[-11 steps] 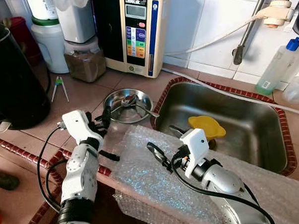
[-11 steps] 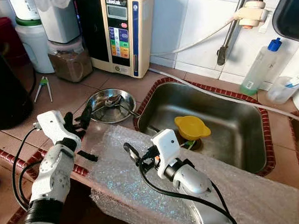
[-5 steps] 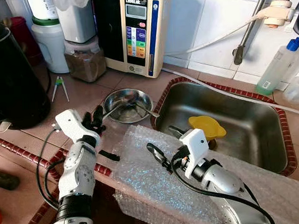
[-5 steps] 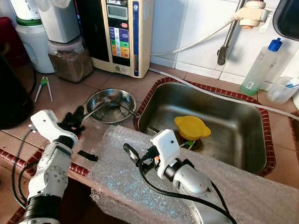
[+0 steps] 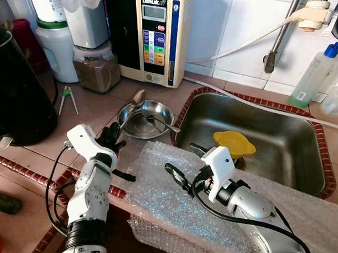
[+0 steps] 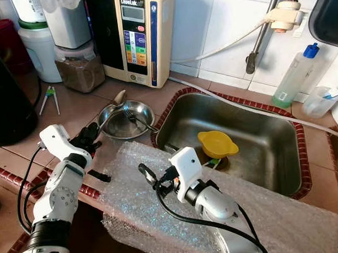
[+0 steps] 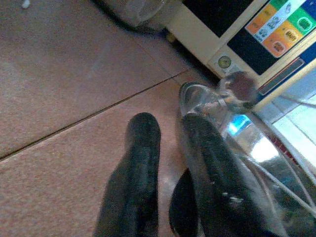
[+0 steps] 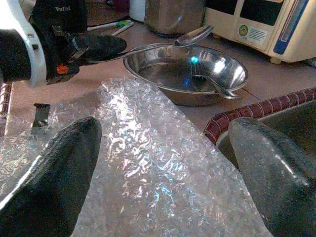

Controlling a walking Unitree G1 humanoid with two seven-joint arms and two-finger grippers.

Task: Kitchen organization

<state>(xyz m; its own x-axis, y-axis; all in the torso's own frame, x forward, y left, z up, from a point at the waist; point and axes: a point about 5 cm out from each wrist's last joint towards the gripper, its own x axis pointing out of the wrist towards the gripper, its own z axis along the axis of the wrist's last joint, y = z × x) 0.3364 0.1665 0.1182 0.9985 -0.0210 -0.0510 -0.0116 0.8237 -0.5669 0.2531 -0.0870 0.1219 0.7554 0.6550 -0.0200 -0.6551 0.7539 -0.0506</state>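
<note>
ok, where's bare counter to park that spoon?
Free: tile between the black kettle, tongs and steel bowl. Crowded: appliances along the wall; bubble wrap covers the front edge. Left gripper holds the spoon.

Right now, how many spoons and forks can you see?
2. A spoon is held by the left gripper, its bowl sticking out past the metal bowl's far rim. A fork lies in that bowl. More could be hidden in the sink.
</note>
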